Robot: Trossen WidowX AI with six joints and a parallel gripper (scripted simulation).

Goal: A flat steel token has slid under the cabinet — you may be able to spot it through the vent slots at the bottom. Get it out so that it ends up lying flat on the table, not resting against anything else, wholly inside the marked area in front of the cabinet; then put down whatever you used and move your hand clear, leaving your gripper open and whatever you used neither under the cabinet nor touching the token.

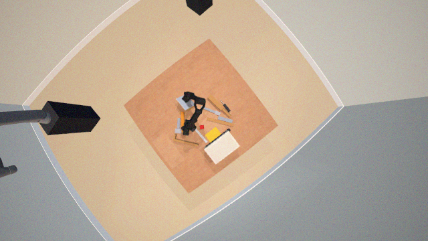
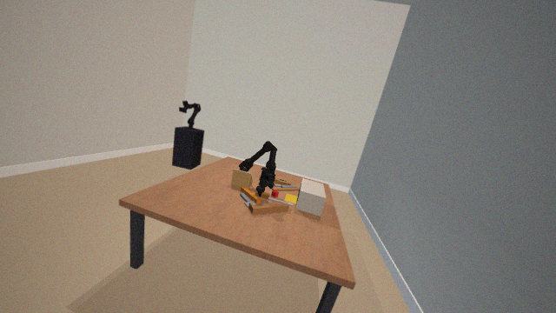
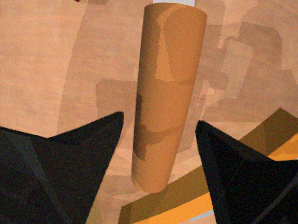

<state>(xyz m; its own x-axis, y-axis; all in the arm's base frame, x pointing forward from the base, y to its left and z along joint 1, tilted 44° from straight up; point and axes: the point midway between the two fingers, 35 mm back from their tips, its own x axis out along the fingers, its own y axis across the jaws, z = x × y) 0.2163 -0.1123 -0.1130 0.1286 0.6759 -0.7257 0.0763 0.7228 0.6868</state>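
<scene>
The white cabinet (image 1: 222,147) (image 2: 311,199) stands on the table, with the yellow marked area (image 1: 212,134) (image 2: 291,198) in front of it. The token cannot be made out in any view. A tool with a round wooden handle (image 3: 170,60) (image 1: 201,136) (image 2: 281,201) and a long pale grey shaft lies with its far end near the yellow area and the cabinet's front. My gripper (image 3: 160,121) (image 2: 260,194) is open around the handle, with a gap showing on each side. The tool's far tip is too small to make out.
A red block (image 1: 201,127) (image 2: 274,194) lies beside the tool. A wooden bar (image 1: 186,142) (image 2: 270,209), an orange bar (image 1: 182,117) and a grey piece (image 1: 178,125) lie near the gripper. A dark-handled tool (image 1: 226,107) and several bars lie on the other side.
</scene>
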